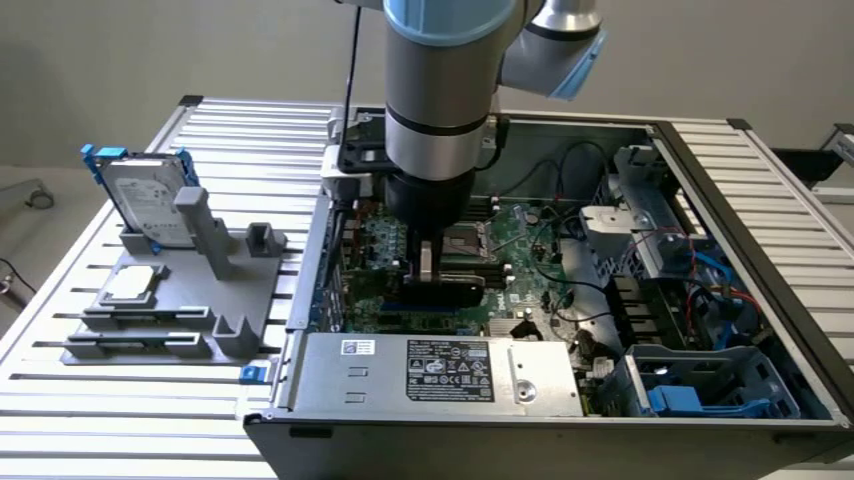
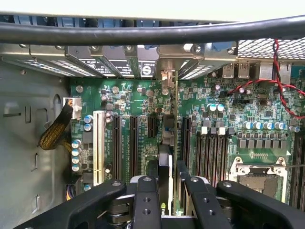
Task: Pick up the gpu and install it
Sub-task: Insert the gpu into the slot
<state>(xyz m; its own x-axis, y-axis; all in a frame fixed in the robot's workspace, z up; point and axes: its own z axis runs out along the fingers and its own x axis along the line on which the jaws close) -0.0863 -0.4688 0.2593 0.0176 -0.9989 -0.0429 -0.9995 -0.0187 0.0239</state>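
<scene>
- Green motherboard [image 2: 128, 102] lies in the open computer case [image 1: 747, 170]; the gpu [image 2: 167, 162] stands on its edge over it, among the long black slots [image 2: 134, 143].
- The gripper [image 2: 169, 186] is opening its two fingers [image 2: 145, 200] around the card.
- The arm [image 1: 441, 90] reaches down into the case.
- A silver hard drive [image 1: 140, 195] stands on the grey holder [image 1: 220, 270], at the exterior view's left.

Grey wall [image 1: 134, 50], slatted alu table [image 1: 120, 420]

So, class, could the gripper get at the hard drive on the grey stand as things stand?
Probably not: the gripper is around the gpu inside the computer case, and the hard drive stands outside its wall.
</scene>
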